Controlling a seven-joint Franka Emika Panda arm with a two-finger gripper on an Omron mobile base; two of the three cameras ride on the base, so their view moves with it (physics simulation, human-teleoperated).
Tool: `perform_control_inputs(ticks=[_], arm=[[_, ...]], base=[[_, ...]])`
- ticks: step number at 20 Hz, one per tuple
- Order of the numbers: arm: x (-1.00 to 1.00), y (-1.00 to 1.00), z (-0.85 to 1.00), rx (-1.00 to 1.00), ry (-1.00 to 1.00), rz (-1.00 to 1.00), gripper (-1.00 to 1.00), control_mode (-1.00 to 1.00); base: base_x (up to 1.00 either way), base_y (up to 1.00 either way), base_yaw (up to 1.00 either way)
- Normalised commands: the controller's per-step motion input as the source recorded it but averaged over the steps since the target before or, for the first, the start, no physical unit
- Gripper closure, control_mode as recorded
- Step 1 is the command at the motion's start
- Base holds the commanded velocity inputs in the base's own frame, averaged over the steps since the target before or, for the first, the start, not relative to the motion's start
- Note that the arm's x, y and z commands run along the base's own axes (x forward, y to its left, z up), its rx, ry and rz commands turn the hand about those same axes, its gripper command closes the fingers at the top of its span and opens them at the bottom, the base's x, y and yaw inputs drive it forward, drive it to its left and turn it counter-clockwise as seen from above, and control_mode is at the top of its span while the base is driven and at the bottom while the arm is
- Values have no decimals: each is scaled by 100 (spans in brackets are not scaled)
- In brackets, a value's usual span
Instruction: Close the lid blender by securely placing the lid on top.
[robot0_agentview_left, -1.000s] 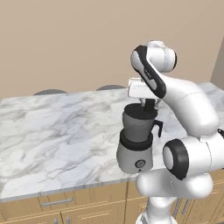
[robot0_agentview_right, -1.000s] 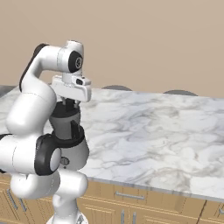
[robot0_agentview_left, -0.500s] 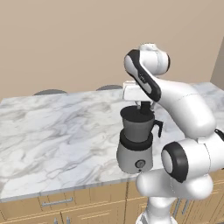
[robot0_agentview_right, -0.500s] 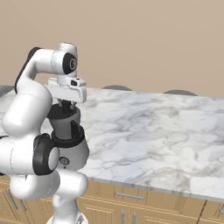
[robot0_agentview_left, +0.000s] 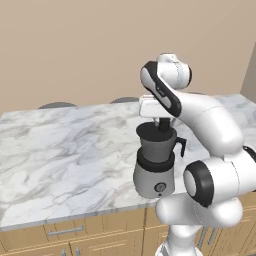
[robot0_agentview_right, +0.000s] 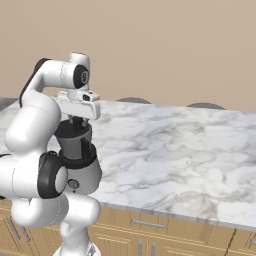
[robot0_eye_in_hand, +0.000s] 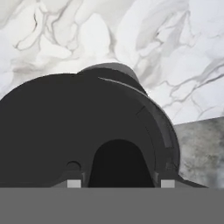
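The gripper (robot0_agentview_left: 163, 124) pinches the knob of the lid (robot0_eye_in_hand: 83, 131) over the blender (robot0_agentview_left: 156, 162). Shift the lid right to centre it on the rim, then lower straight down, keeping it level.

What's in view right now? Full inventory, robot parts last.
Grey rounded blender with smoky tapered jar and black side handle: 1, grey and black, near the front edge of the counter, right in front of the arm.
Small black round lid: 1, black, at the jar's rim under the fingers; whether it is fully seated cannot be told.
White-grey marble counter: 1, spans both base views.
Light wooden cabinet drawers: count unclear, tan, below the counter.
Grey round stool tops: 3, behind the counter's far edge.
Beige wall: 1, behind.
White Franka arm: 1, white with dark joints.
Fingers: 2, dark, pointing down at the lid; grip hidden.
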Motion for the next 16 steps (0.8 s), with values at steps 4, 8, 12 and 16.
perform_control_inputs(ticks=[4, 8, 12, 16], arm=[[17, 0, -6, 0, -9, 0, 100, -100], [5, -10, -3, 0, -7, 0, 100, -100], [0, -6, -4, 0, -1, 0, 100, -100], [0, -6, -3, 0, 0, 0, 100, -100]], base=[[0, 0, 0], [0, 0, 0], [0, 0, 0], [0, 0, 0]])
